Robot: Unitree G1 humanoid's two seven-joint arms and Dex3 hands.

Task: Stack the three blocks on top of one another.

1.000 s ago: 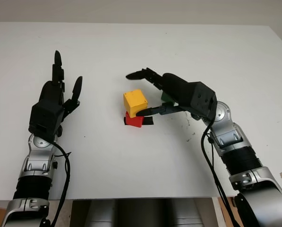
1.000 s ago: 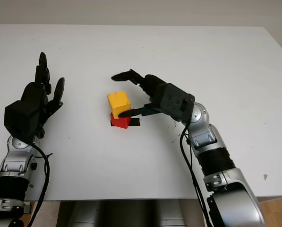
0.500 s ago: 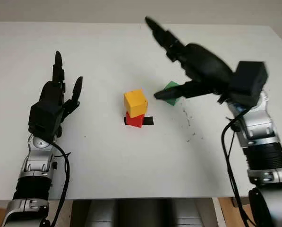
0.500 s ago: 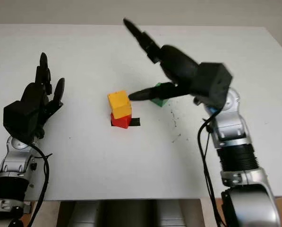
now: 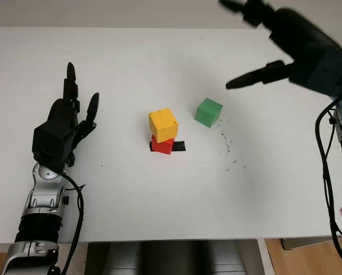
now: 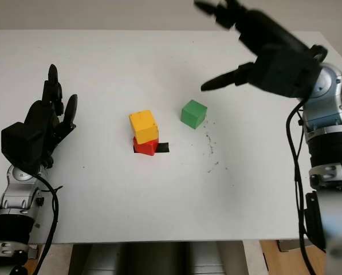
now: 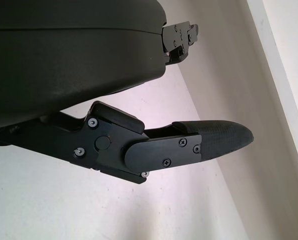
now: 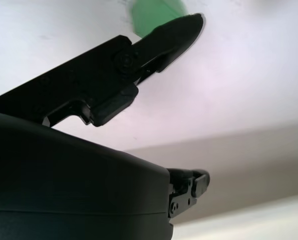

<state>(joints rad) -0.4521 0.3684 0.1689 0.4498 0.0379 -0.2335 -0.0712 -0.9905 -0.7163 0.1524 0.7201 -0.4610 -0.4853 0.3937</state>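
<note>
Left hand (image 5: 59,129) sat open and parked near the table's (image 5: 159,217) left edge, holding nothing, same spot as a second before. Mid-table, the yellow block (image 5: 163,124) stood on the red block (image 5: 162,145), which sat on a short black strip (image 5: 180,146); the yellow one looked a bit twisted and offset on the red, but seated. Just right of that pair and slightly toward the far edge, the green block (image 5: 208,112) sat alone on the table, apart from the stack. Right hand (image 5: 297,48) was open and empty, raised high toward the table's far right corner. A second before it was low, right beside the stack with the green block mostly hidden behind its fingers; since then it swung up and away and left the green block uncovered. My read: two of three stacked, green not yet picked up, so the last lift was still pending. Hard to tell: whether the green block was nudged during the pull-back, and the red block's far side, which the yellow covers. Right wrist view caught the green block (image 8: 156,12) only as a blur behind one fingertip (image 8: 181,27).
</note>
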